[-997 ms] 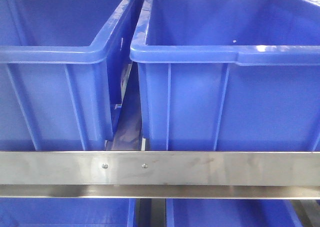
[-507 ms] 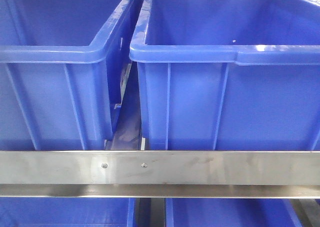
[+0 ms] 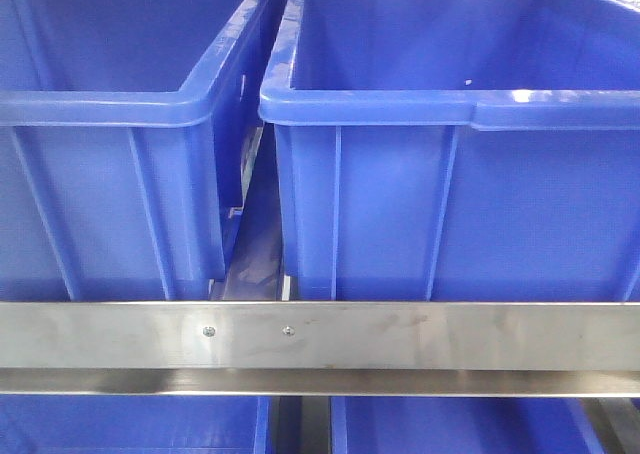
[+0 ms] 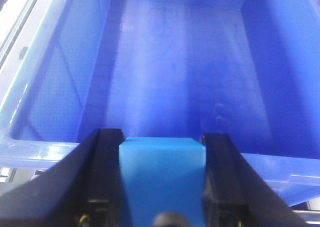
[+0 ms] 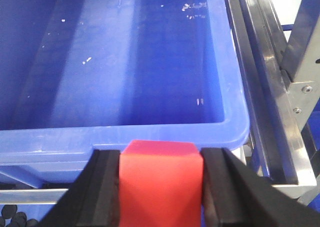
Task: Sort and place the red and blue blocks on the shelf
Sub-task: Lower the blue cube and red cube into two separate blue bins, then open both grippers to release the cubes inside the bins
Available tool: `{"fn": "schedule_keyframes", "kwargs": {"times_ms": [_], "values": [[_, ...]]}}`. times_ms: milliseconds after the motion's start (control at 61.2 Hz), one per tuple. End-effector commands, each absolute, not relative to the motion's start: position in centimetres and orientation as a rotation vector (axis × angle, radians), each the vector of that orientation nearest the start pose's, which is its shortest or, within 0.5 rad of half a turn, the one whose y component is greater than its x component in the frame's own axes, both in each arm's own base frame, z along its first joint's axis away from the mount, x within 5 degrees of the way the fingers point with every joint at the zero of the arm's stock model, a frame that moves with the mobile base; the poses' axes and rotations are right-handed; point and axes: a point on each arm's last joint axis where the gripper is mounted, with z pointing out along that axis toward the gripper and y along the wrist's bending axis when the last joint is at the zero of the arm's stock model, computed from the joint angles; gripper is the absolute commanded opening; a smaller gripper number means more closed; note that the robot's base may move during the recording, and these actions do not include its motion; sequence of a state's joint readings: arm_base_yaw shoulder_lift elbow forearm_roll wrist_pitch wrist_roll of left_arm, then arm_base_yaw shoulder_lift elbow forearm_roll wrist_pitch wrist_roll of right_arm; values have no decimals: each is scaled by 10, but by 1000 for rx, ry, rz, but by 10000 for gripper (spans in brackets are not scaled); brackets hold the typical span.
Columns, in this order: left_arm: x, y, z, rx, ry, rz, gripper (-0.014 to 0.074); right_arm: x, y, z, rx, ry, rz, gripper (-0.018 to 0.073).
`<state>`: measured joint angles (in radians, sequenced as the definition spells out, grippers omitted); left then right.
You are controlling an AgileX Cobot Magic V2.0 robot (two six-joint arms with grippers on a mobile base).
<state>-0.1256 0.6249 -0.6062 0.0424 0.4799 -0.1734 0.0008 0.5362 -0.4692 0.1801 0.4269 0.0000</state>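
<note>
Blue block (image 4: 161, 174) is pinched in our left gripper (image 4: 161, 179), both black fingers (image 4: 105, 177) pressed flat against its sides, so the jaws are only as wide as the cube itself. It hangs right at the near rim of a blue bin (image 4: 45, 152), with the bin's bare floor stretching away beyond it.

Red block (image 5: 160, 179) is the same story on our right gripper (image 5: 160, 184): fingers (image 5: 102, 187) snug on both sides, narrow grip, cube fills the gap. It sits just outside the near rim of another bin (image 5: 150, 127), not over the inside. That bin's floor has some pale specks on it. To the right of that bin we can see the shelf's steel side rails (image 5: 270, 102) and an upright post with screws.

From the front view, neither gripper nor block shows up. We just get two bins side by side, the left one (image 3: 100, 109) and the right one (image 3: 450, 109), a narrow gap between them, standing behind the shelf's front rail (image 3: 400, 336), which has two small screws left of centre. Below the rail, more blue bins (image 3: 130, 424) peek out.
</note>
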Motion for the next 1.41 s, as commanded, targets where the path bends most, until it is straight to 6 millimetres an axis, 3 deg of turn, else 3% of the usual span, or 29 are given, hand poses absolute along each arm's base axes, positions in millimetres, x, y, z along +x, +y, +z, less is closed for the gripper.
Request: {"fn": "schedule_keyframes", "kwargs": {"times_ms": [0, 1062, 1389], "values": [[127, -15, 339, -25, 1876, -172, 135, 114, 5, 308, 115, 1867, 172, 58], [128, -15, 341, -23, 1848, -176, 135, 114, 5, 309, 116, 1861, 171, 58], [139, -17, 354, -32, 1789, -201, 135, 123, 5, 333, 111, 1789, 172, 58]]}}
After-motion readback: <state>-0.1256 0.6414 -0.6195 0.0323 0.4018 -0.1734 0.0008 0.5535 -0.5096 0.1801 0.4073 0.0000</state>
